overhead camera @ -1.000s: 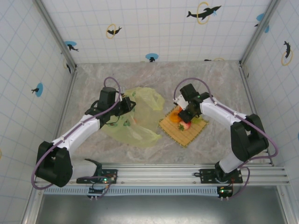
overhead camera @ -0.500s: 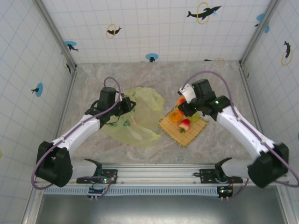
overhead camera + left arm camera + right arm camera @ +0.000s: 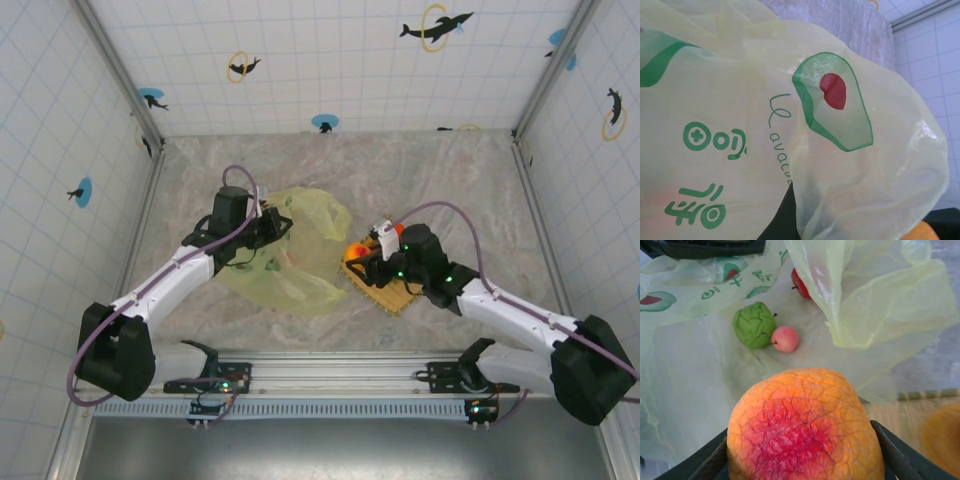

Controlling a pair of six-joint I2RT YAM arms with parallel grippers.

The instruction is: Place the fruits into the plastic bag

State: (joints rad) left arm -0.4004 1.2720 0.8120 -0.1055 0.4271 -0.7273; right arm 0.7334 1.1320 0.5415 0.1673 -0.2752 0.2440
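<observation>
Right gripper [image 3: 361, 257] clamps 1 orange-red fruit [image 3: 805, 425] just right of the plastic bag [image 3: 305, 275]; left gripper [image 3: 272, 226] perhaps pinches its film, cannot tell

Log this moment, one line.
right tool: holds orange-red fruit at plastic bag | left tool: on bag | inside: green fruit, pink fruit

Both arms reach inward, left gripper [image 3: 272, 226] raised, right gripper [image 3: 802, 457] clamped on an orange fruit [image 3: 802, 420].

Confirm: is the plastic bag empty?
Not empty: a green fruit, a pink fruit and a red fruit lie inside the plastic bag, under its lifted upper sheet.
</observation>
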